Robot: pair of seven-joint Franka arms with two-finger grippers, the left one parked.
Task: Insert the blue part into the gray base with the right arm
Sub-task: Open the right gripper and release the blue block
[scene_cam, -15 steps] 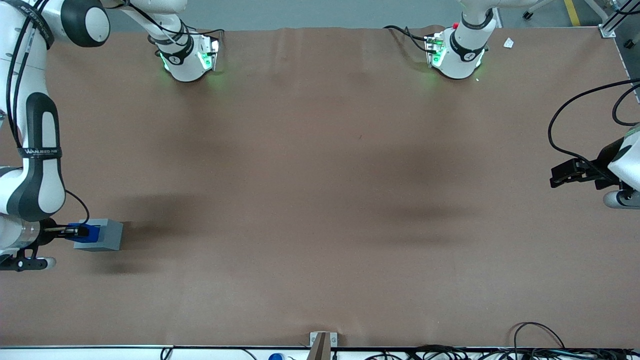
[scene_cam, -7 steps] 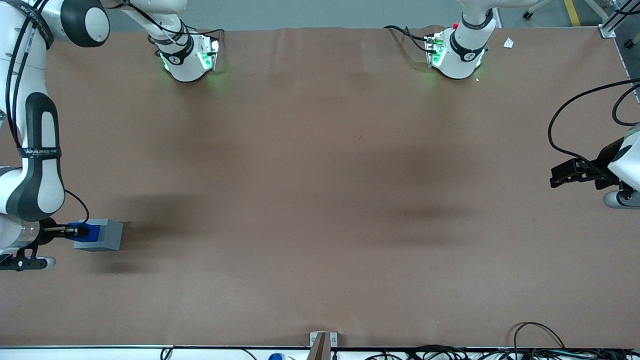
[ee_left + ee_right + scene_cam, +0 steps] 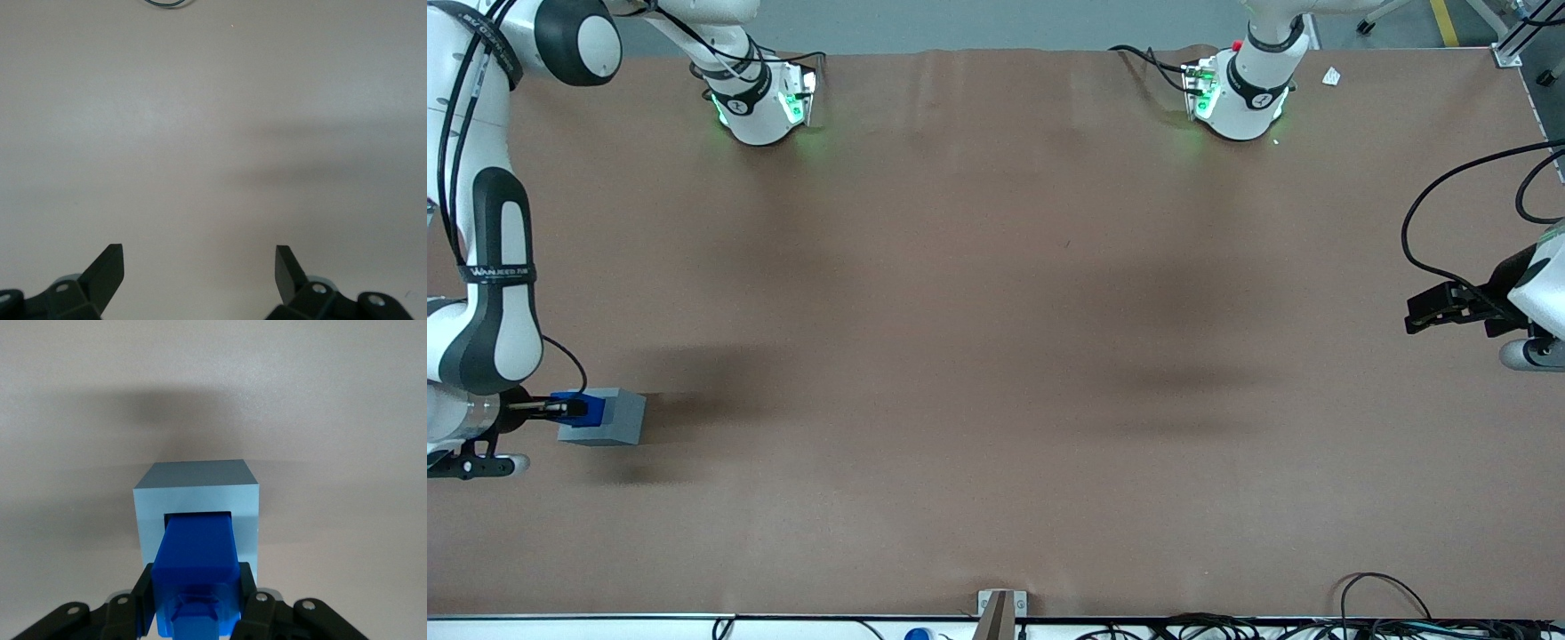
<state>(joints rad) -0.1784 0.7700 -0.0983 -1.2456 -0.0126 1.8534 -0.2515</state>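
Note:
The gray base [image 3: 611, 417] stands upright on the brown table at the working arm's end, its square recess facing up. The blue part [image 3: 580, 409] is held upright with its leading end inside that recess. My gripper [image 3: 560, 409] is shut on the blue part, one black finger on each side. In the right wrist view the gray base [image 3: 197, 500] has the blue part [image 3: 197, 557] partly sunk into its opening, with my gripper [image 3: 195, 597] clamped round the part's outer end and the stub facing the camera.
The two arm bases [image 3: 760, 102] [image 3: 1238, 93] stand with green lights at the table's edge farthest from the front camera. Cables [image 3: 1396, 613] and a small bracket [image 3: 1001, 606] sit along the nearest edge. The parked arm's gripper [image 3: 1449, 307] hovers at its end.
The blue part has slid slightly deeper into the gray base's recess. The base and the arm have barely shifted.

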